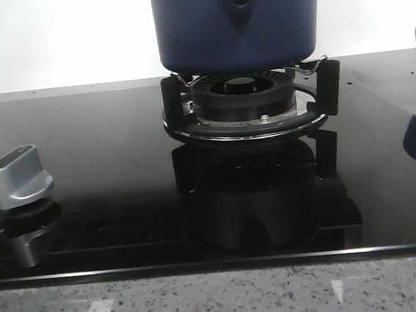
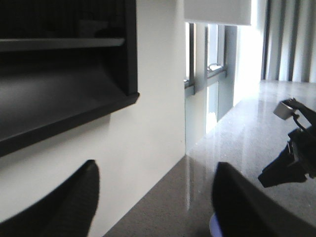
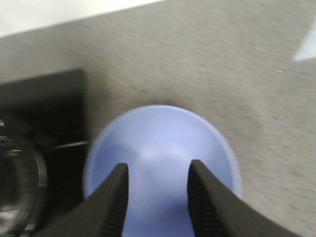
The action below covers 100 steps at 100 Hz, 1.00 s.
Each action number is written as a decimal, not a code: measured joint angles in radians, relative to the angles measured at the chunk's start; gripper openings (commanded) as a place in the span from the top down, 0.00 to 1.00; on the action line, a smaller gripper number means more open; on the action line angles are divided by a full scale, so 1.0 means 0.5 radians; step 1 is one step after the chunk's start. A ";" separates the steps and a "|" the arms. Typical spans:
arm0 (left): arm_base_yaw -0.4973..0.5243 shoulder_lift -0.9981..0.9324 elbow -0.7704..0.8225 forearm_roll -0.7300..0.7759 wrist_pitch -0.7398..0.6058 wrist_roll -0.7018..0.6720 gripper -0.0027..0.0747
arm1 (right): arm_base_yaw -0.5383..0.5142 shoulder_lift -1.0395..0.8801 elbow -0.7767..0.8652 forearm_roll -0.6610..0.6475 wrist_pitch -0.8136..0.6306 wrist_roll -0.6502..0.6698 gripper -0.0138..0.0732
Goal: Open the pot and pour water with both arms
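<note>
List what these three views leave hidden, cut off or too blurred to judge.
- Dark navy-blue round pot: front view's top edge cuts off its rim, so lid and contents are unseen.
- Light blue bowl: blurred in the right wrist view, partly behind the right gripper fingers; only a sliver at the front view's right edge.
- Left gripper: open, aimed at the white wall; nothing between its fingers.
- Both arms: absent from the front view.
</note>
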<state>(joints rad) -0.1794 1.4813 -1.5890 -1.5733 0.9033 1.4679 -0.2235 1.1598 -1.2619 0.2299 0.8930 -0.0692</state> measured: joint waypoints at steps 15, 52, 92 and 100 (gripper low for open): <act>0.265 -0.157 -0.003 0.042 0.114 -0.167 0.99 | 0.113 -0.095 0.087 0.389 -0.239 -0.207 0.91; 0.669 -0.509 0.118 0.148 0.116 -0.304 0.99 | 0.493 -0.424 0.498 0.672 -0.926 -0.598 0.90; 0.217 -1.146 1.128 0.385 -0.989 -0.107 0.99 | 0.531 -0.932 1.068 0.670 -1.230 -0.644 0.90; 0.196 -1.360 1.405 0.304 -1.084 0.023 0.99 | 0.531 -1.046 1.187 0.670 -1.241 -0.677 0.90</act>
<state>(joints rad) -0.0812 0.8015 -0.8865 -1.4214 0.3611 1.4793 0.0418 0.6368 -0.6682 0.5650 0.2724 -0.4076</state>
